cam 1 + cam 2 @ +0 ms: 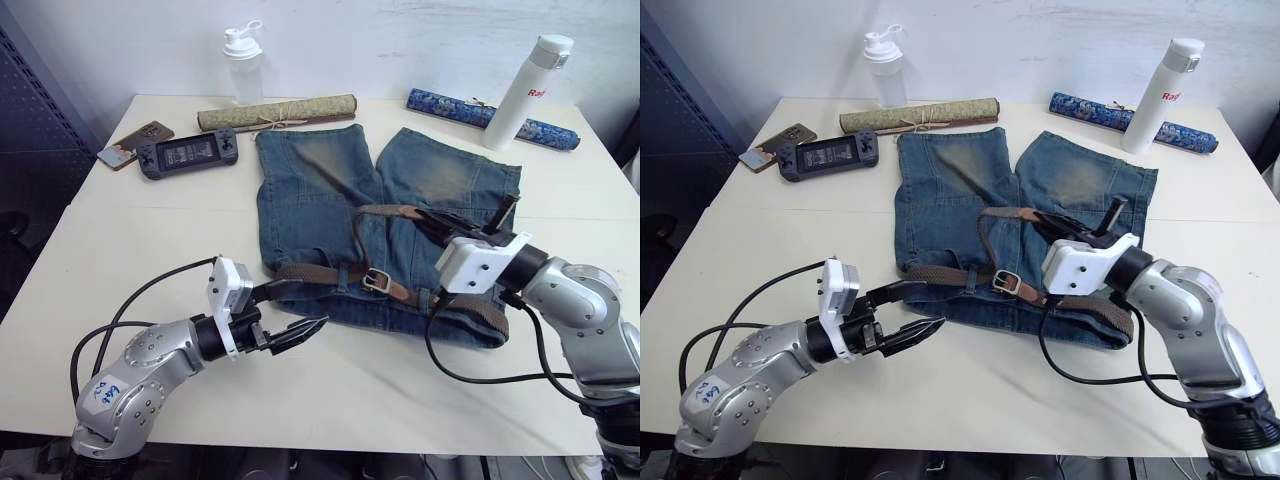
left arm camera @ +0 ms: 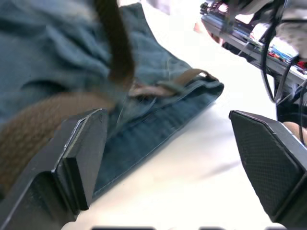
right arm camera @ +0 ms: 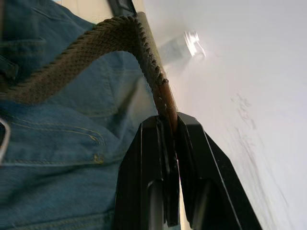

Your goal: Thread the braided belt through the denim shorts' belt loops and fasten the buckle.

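Cream counter (image 1: 380,400) against a pale wall, crowded along the far edge: clear shaker bottle (image 1: 243,62), rolled tan mat (image 1: 278,113), blue patterned roll (image 1: 480,117), white flask (image 1: 526,91), black handheld game console (image 1: 187,153) with a phone (image 1: 132,143) just beside it.

Denim shorts (image 1: 330,190) spread flat mid-counter, legs pointing to the far edge, waistband nearest the robot. Braided belt (image 1: 375,215) lying along the waistband, passing under belt loops (image 1: 343,274) there, then rising in a loop over the right leg of the shorts. Silver buckle (image 1: 376,281) resting on the waistband near the middle, brown leather end beside it.

Right pincer (image 3: 169,125) above the right half of the shorts, fingers together and clamped on the dark leather tip of the belt; woven strap arching away from the grip down to the denim, as seen in the right wrist view.

Left pincer (image 1: 295,310) low over the bare counter just off the left corner of the waistband, fingers (image 2: 79,153) apart, holding nothing, upper finger close to the belt at the corner, contact impossible to tell.
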Available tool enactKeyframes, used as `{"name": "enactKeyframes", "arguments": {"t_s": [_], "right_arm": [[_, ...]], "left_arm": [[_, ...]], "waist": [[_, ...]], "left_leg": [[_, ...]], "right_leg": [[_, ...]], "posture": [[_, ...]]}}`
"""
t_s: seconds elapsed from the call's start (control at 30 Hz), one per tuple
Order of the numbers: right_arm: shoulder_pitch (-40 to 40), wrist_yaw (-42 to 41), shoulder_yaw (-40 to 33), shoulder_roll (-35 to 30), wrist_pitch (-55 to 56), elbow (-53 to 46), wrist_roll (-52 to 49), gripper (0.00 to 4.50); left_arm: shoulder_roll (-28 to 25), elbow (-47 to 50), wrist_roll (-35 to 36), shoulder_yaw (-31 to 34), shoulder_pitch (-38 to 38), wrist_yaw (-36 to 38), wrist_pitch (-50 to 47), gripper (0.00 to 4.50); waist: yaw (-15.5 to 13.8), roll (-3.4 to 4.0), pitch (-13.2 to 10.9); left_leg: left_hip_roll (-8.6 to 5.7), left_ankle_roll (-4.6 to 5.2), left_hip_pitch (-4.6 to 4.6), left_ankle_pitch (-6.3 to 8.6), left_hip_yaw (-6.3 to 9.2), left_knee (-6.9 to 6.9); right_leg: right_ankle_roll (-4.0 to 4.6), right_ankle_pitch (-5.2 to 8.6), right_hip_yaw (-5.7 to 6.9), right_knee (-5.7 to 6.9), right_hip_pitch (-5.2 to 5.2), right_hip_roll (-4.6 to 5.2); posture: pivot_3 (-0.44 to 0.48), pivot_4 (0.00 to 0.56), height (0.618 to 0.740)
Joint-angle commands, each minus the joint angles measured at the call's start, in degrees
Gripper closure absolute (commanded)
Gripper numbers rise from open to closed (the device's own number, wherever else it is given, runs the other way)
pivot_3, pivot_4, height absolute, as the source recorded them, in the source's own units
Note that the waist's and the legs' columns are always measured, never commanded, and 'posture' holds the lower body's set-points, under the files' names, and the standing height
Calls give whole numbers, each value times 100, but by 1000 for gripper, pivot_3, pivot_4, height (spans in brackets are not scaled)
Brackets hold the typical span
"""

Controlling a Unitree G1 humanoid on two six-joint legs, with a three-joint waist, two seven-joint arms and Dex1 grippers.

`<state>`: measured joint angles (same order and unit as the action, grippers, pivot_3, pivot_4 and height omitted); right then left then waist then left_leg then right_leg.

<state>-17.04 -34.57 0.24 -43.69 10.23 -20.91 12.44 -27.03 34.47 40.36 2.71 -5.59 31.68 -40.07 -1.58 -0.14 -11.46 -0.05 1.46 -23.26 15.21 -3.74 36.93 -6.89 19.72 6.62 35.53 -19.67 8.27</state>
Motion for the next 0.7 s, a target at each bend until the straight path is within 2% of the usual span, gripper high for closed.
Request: {"name": "enactKeyframes", "arguments": {"t_s": [0.03,0.13,0.37,0.7], "right_arm": [[-196,-62,201,-19,177,-174,225,4500],[-331,-16,369,-12,234,-121,501,4500],[-498,62,582,142,345,-143,872,4500],[-581,111,718,284,529,-112,1167,4500]], "left_arm": [[354,95,-631,-210,-604,-895,162,65],[320,-84,-1826,-644,-956,-1225,895,65],[448,-242,-3283,-1186,-1070,-1592,1974,65],[742,-693,-3979,-1521,-1693,-1620,1652,65]], "waist": [[-13,-7,-3],[-1,-8,-4],[16,-8,-4],[6,-10,-5]], "left_leg": [[-2,2,-1,-1,1,1],[-6,3,-1,-1,-2,1],[9,1,-2,-3,-18,-7],[7,1,-4,-3,-12,-5]], "right_leg": [[0,0,0,0,0,-3],[-2,-1,-1,-1,1,-5],[-2,-1,23,-10,-7,-24],[-1,-1,25,-4,-6,-20]], "posture": [[0,150,717],[0,150,717],[0,150,717],[0,150,717]]}}
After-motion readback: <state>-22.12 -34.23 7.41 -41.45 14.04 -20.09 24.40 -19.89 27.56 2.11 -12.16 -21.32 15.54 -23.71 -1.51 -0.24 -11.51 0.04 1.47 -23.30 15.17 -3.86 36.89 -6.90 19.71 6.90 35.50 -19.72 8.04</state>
